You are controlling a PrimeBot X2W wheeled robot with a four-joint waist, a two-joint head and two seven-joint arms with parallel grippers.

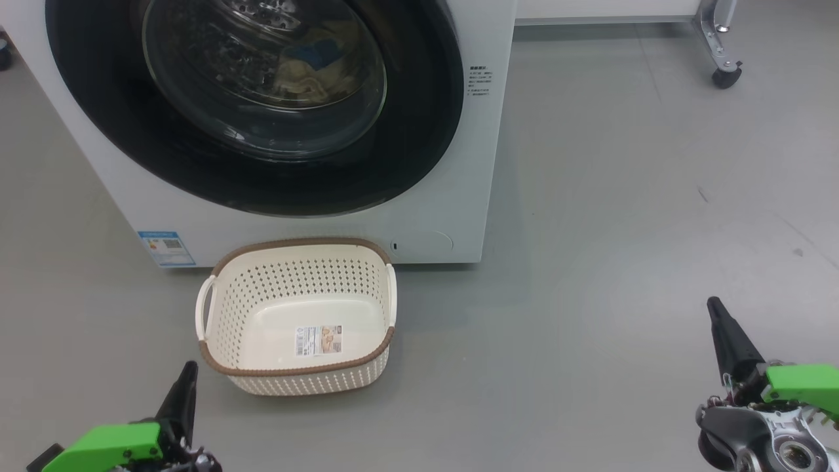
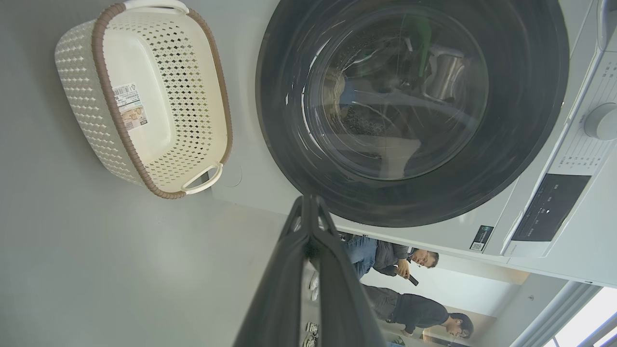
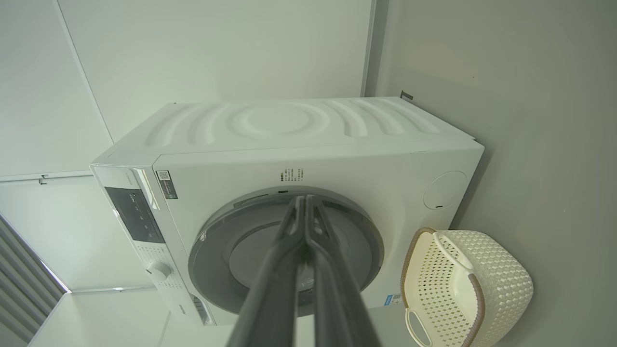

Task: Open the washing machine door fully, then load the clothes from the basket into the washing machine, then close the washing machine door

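The white washing machine (image 1: 452,164) stands ahead with its round black-rimmed door (image 1: 419,131) flush against the front. Behind the door glass lie pale yellow clothes (image 1: 305,82) with a small blue piece. The cream basket (image 1: 226,334) with a brown rim sits on the floor just in front of the machine, showing only a label sticker on its floor. My left gripper (image 1: 190,364) is shut at the lower left, near the basket's front corner, holding nothing. At the lower right, well clear of the machine, my right gripper (image 1: 713,303) is also shut and holds nothing.
Grey floor stretches to the right of the machine. A caster leg (image 1: 724,69) of a metal frame stands at the far right. In the left wrist view two people (image 2: 409,294) show beyond the machine, whose control panel (image 2: 549,207) is also seen.
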